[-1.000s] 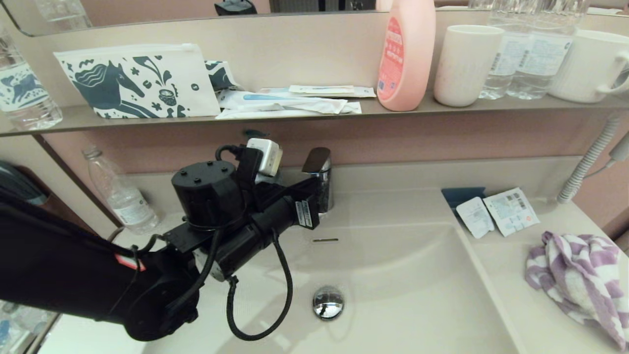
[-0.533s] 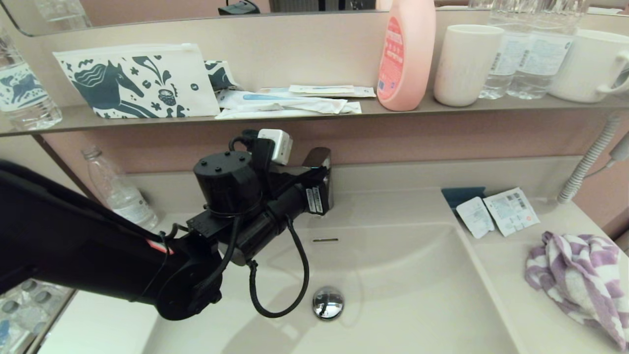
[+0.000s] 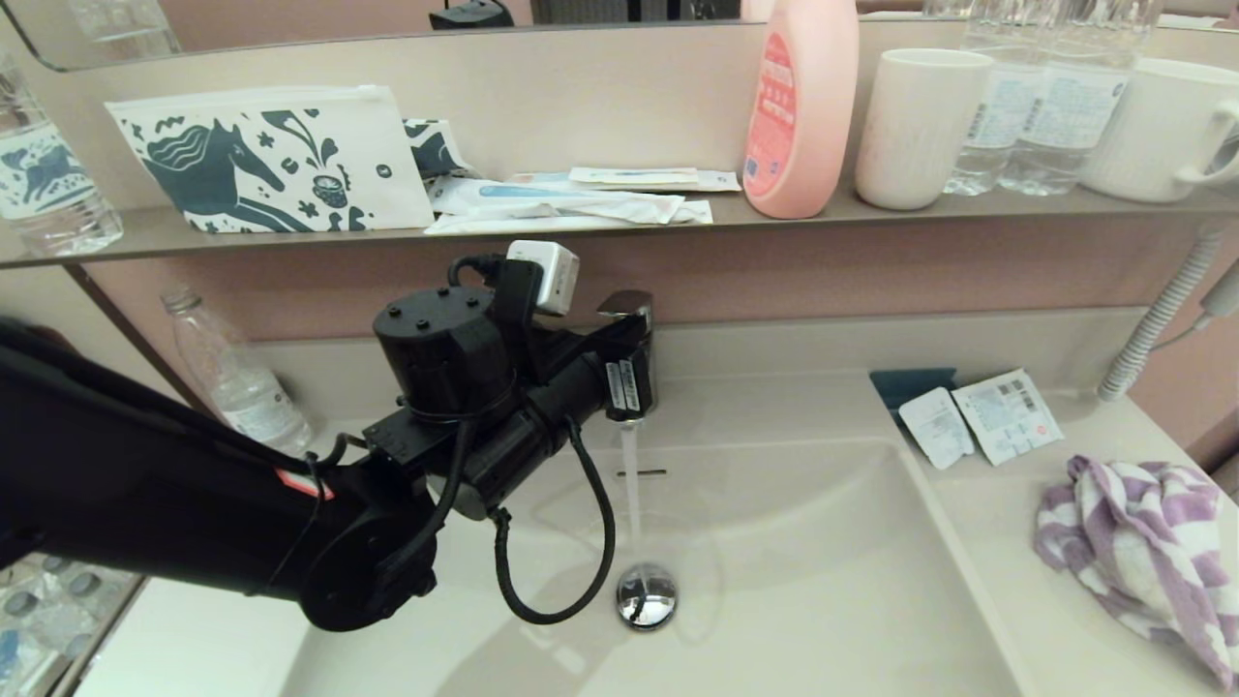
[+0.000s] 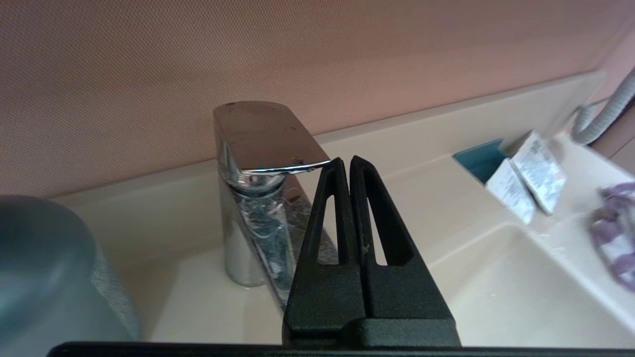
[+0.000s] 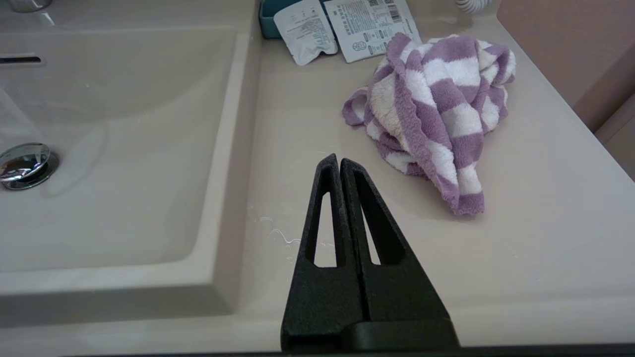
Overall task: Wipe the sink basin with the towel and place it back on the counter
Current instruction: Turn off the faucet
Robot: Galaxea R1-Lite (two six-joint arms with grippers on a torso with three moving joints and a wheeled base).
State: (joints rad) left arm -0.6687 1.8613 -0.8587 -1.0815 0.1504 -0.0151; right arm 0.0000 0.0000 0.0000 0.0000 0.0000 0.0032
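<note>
Water now runs from the faucet (image 3: pixel 631 334); my left hand (image 4: pixel 345 166), closed and empty, has lifted its lever. One purple-and-white striped towel (image 5: pixel 432 106) lies crumpled on the worktop (image 5: pixel 521 238), near my closed, empty right hand (image 5: pixel 339 166).

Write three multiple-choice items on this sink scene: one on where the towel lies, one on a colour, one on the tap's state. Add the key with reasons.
1. Where is the towel?
A. in the sink basin
B. on the counter, right of the basin
C. on the shelf

2. What colour is the tall bottle on the shelf?
A. pink
B. green
C. black

3. What is the tap doing?
A. running
B. dry
C. hidden by a cloth

Key: 1 B, it sits bunched on the counter, clear of the sink basin. 2 A, its body is pink. 3 A, a stream of water falls toward the drain plug, with the shut left claw at the lever's tip.
</note>
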